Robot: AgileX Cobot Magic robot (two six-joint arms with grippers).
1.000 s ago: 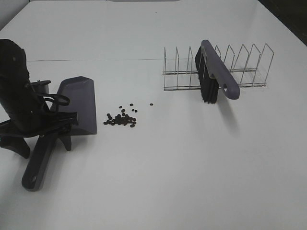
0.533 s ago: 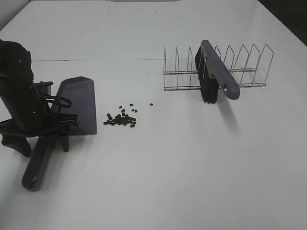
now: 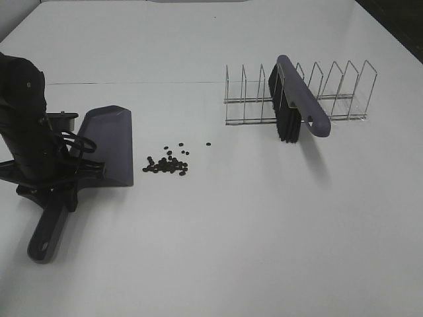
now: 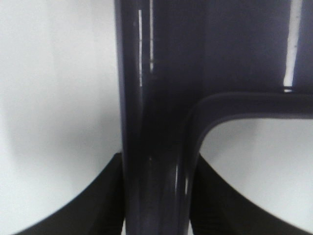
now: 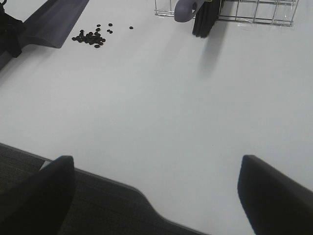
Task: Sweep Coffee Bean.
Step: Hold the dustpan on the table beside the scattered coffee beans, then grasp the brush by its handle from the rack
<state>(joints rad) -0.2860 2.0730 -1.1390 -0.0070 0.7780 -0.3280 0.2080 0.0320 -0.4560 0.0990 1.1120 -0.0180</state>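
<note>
Now, left end effector (image 3: 59, 191): clamped on the dustpan (image 3: 109, 142) handle.
Beans (image 3: 166, 165): on the bench (image 3: 231, 231), just beside the dustpan's lip, toward the brush (image 3: 301, 99).
Right end effector (image 5: 156, 196): open, nearer the brush.

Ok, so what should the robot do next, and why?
Probably send the open right tool to the brush, which stands in the wire rack. The left tool is shut on the dustpan by its handle, and the coffee beans lie loose beside its front edge, so only the brush is missing.
</note>
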